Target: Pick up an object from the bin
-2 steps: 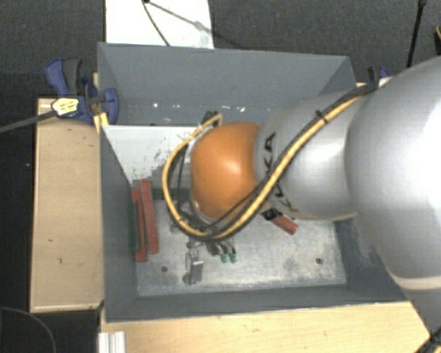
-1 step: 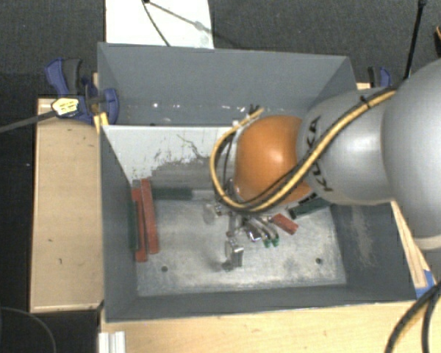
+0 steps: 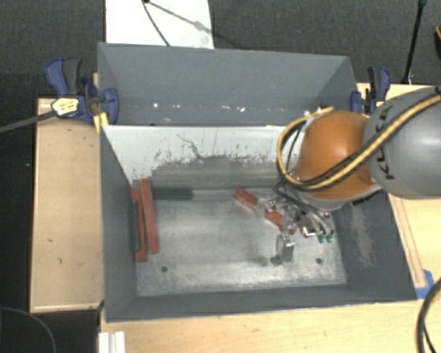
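The gripper (image 3: 283, 250) sits low, its tip close to the scuffed floor of the grey metal bin (image 3: 206, 259), hanging under the arm's round orange cover (image 3: 331, 153). How wide it stands I can't make out, nor whether it has anything in its grasp. Just behind it, tucked under the wrist, lies a small red-brown block (image 3: 273, 213), and a step further back and to the side is the other end of the same block. That one is the nearest candidate, I'd say, since it lies loose on open floor with room around it. Well away, across the bin from the gripper, a pair of long red-brown bars (image 3: 148, 223) lies pressed along the foot of the left sloping wall, beside a dark green strip (image 3: 134, 230). That's an awkward spot, with the wall crowding any approach. A dark slim rod (image 3: 173, 193) rests along the back edge. The floor itself is bare, scratched metal, flat and hard, so things may skid. Around the bin there's dark flooring (image 3: 29, 20) with cables trailing.
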Robot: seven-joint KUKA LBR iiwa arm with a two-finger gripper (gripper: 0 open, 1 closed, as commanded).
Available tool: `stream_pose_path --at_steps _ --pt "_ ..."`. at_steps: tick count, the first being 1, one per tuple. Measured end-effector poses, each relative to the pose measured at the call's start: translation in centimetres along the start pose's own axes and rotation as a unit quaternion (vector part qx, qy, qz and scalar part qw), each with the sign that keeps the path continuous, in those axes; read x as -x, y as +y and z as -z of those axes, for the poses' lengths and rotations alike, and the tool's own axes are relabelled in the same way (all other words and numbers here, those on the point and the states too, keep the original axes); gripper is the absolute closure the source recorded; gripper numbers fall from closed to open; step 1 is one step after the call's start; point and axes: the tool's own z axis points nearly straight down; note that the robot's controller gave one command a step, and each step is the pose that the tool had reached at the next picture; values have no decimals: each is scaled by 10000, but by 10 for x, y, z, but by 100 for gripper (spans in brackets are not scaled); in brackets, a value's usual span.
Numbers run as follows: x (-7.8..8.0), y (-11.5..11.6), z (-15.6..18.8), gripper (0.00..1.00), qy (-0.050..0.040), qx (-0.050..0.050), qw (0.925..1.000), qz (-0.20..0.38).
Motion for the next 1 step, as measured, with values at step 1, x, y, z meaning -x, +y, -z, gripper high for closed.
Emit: stream_pose_path --at_steps 1 --pt "52 -20 8 0 -59 12 10000 53"
